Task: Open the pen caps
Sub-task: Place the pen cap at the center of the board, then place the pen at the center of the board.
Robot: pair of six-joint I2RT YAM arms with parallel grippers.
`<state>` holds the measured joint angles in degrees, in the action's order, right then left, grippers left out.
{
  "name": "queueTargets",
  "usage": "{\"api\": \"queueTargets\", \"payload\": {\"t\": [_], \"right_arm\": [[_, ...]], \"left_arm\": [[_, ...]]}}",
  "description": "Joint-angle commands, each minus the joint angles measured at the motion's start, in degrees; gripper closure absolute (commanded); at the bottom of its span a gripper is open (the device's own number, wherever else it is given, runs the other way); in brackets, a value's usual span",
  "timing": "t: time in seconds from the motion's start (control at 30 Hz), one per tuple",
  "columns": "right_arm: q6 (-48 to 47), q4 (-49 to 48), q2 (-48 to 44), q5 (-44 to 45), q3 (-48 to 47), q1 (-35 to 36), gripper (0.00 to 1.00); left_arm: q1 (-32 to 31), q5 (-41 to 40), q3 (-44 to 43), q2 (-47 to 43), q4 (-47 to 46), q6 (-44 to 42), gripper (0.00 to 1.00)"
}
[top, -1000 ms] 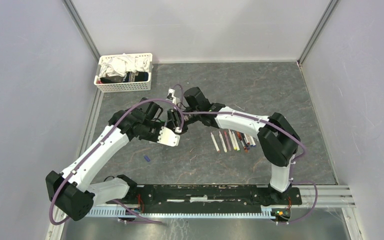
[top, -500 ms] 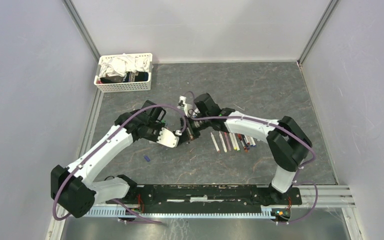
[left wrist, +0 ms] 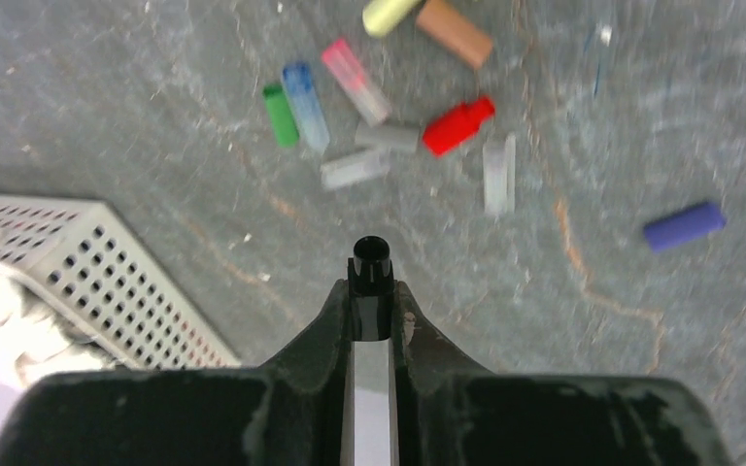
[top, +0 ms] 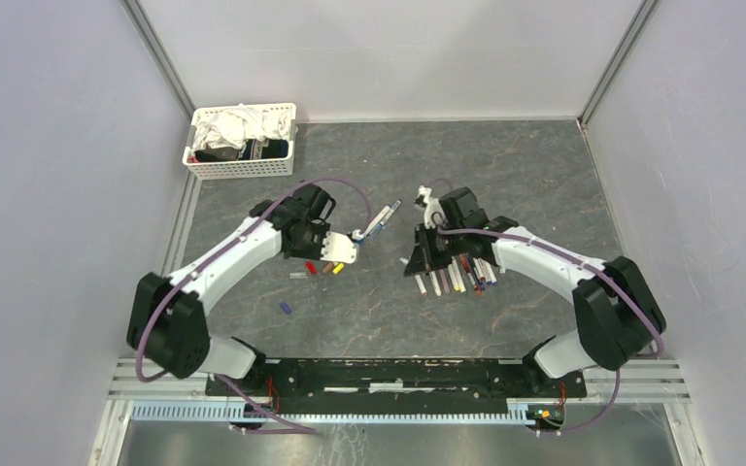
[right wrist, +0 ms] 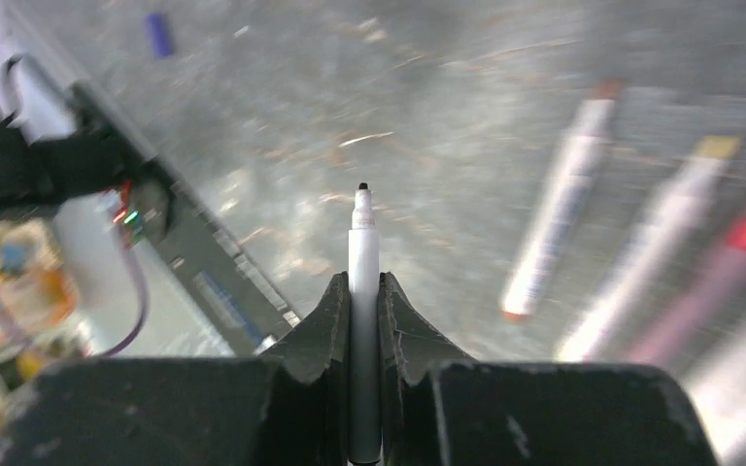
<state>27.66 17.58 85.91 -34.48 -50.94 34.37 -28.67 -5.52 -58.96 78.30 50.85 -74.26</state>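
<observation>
A pen and a loose cap are being held off the worktop (top: 505, 165) right now, one in each arm. Nearest you, a lone purple cap (top: 287, 309) is lying toward the near left. Just beyond it the loose caps (left wrist: 457, 125) are lying in a small cluster beside the left arm's wrist.

At mid-depth, right of centre, the row of pens (top: 458, 276) is lying on the worktop. Your right jaws are hanging at its left end, clamped on a grey pen (right wrist: 362, 243) whose nib is showing bare. Slightly farther out, your left jaws are gripping a loose black cap tight, its hollow end sticking out past the tips. It is a cap already pulled. The basket (top: 243, 167) is sitting at the far left corner.

I am judging the step in hand as setting the opened pen down. You should be lowering it parallel to the row and beside it, not across it, and parting the jaws only once it is resting.
</observation>
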Motion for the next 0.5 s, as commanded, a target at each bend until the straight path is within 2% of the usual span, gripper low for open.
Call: {"api": "queueTargets", "payload": {"t": [0.0, 0.17, 0.3, 0.37, 0.47], "right_arm": [[-5.10, 5.21, -5.38, 23.38, 0.05, -2.19, 1.00], [-6.62, 6.66, -7.36, 38.45, 0.90, -2.38, 1.00], [-7.26, 6.48, -6.42, 42.50, 2.12, -2.37, 1.00], [-7.73, 5.91, -6.32, 44.38, 3.20, -2.44, 1.00], [-8.09, 5.02, -6.30, 46.15, 4.64, -2.47, 1.00]], "left_arm": [[0.10, 7.57, -2.22, 6.07, -4.92, 12.18, 0.97], [0.10, 5.88, -0.28, 11.56, -10.43, 16.26, 0.93], [0.19, 5.69, 0.24, 13.95, -12.42, 18.28, 0.82], [0.19, 6.10, -0.28, 14.11, -12.12, 19.45, 0.71], [0.11, 6.89, -1.13, 13.19, -11.59, 20.48, 0.64]]}}
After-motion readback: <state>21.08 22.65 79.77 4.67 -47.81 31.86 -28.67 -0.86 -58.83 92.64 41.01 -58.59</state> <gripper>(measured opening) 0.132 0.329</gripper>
